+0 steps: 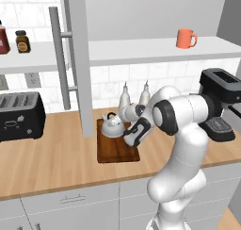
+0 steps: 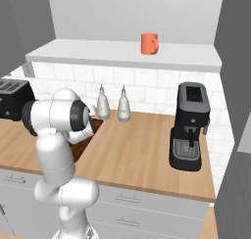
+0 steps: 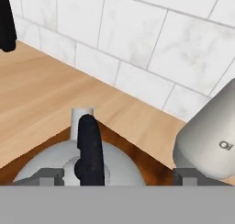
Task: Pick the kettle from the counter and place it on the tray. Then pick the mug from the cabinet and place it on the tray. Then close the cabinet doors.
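The silver-grey kettle (image 1: 112, 126) stands on the dark-brown tray (image 1: 117, 153), which lies on the light-wood counter (image 1: 56, 163). My gripper (image 1: 122, 130) hovers right over the kettle. In the hand view the gripper (image 3: 114, 178) is open, its fingertips (image 3: 46, 177) spread wide to either side of the kettle's black handle (image 3: 89, 147) and not touching it. The orange mug (image 1: 186, 38) (image 2: 149, 43) stands on the white shelf (image 1: 141, 50) of the open cabinet. A grey cabinet door (image 1: 80, 59) with a bar handle juts out over the counter, just left of the tray.
Two white bottles (image 1: 124, 97) (image 1: 145, 94) stand against the tiled wall behind the tray; one bottle (image 3: 206, 140) is close to my right finger. A black toaster (image 1: 19, 116) sits at the left and a coffee machine (image 2: 190, 125) at the right. Jars (image 1: 22, 41) stand on the left shelf.
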You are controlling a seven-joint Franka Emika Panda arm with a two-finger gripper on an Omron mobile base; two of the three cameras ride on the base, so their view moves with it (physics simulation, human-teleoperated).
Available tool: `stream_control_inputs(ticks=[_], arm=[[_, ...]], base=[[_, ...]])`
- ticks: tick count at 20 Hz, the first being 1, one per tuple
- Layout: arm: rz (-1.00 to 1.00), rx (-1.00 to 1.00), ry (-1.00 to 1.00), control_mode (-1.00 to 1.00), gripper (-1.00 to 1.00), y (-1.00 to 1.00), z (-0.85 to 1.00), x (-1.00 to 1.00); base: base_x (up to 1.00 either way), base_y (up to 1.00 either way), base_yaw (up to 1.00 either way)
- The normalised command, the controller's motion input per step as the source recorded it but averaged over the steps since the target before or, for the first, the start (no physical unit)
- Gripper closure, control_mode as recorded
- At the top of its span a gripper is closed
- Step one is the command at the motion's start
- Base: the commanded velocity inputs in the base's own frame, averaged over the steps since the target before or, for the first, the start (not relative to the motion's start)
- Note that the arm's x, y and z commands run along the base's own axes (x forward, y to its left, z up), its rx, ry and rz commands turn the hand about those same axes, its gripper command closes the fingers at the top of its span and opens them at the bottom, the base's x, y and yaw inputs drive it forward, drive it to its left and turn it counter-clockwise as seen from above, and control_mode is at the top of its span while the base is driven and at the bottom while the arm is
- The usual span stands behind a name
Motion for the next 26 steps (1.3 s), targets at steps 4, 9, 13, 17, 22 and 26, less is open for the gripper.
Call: stream_control_inputs(ticks=[4, 9, 13, 17, 22, 26], arm=[[0.0, 0.0, 0.0, -1.0, -1.0, 0.04, 0.29, 0.0], [-0.08, 0.0, 0.0, -1.0, -1.0, 0.0, 0.52, -0.13], [-0.15, 0.0, -0.01, -1.0, -1.0, -0.08, 0.67, -0.35], [-0.18, 0.0, 0.0, -1.0, -1.0, -0.18, 0.6, -0.43], [-0.17, 0.0, 0.0, -1.0, -1.0, -0.26, 0.42, -0.56], [-0.14, 0.0, 0.0, -1.0, -1.0, -0.31, 0.36, -0.7]], base=[[0.0, 0.0, 0.0], [0.0, 0.0, 0.0], [0.0, 0.0, 0.0], [0.0, 0.0, 0.0], [0.0, 0.0, 0.0], [0.0, 0.0, 0.0]])
